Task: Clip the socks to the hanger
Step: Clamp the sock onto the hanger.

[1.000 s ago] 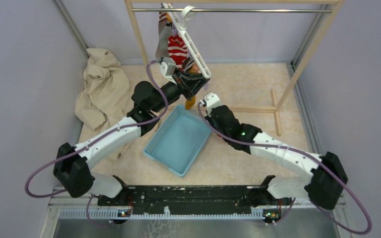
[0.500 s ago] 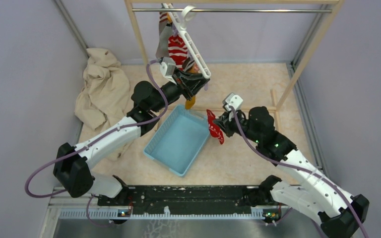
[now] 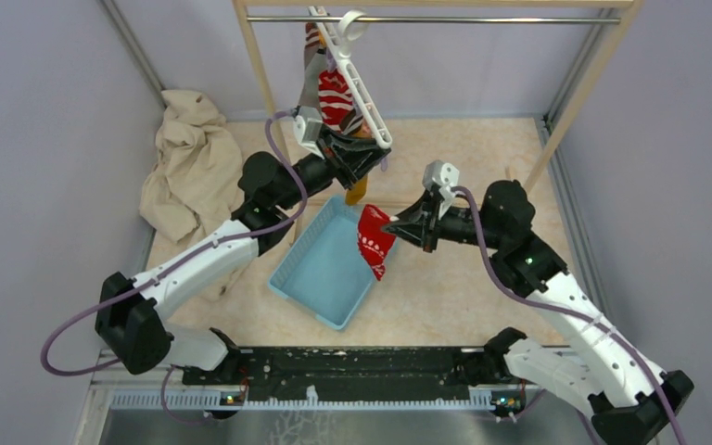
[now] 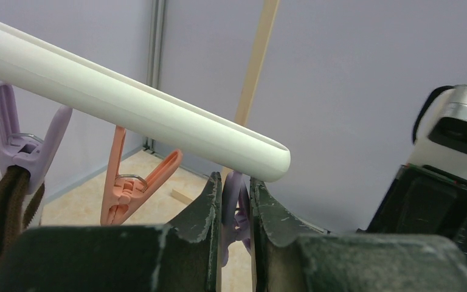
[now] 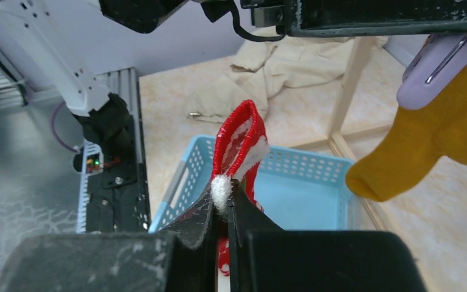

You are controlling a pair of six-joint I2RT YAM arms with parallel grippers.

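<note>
Trouble is most likely where the two arms must meet. The right claw (image 3: 393,225) is clamped on the cuff of the red sock (image 3: 373,245), which dangles in the air above the far corner of the blue basket (image 3: 320,315), well apart from the hanger (image 3: 362,93). In the right wrist view only a thin fold of cuff sits between the fingertips, so a quick swing could pull the sock free and drop it into the basket or onto the counter (image 3: 445,278). The left claw (image 4: 236,188) is squeezed shut on a purple peg (image 4: 237,224) at the low end of the white bar, just beside an orange peg (image 4: 137,182) that holds the yellow sock. I cannot tell whether the peg's mouth is open. The hanger hangs by its hook from the rail of the wooden rack (image 3: 260,65) and tilts steeply, so a push from either arm could make it swing or slide along the rail, moving the peg away from the sock. The yellow sock (image 3: 356,192) is already clipped and hangs directly below the left claw, near the path the red sock must take. Brushing against it could tug it loose. If the left claw lets go of the peg before the cuff is deep inside, the peg may catch only the edge and the sock may slip out.
</note>
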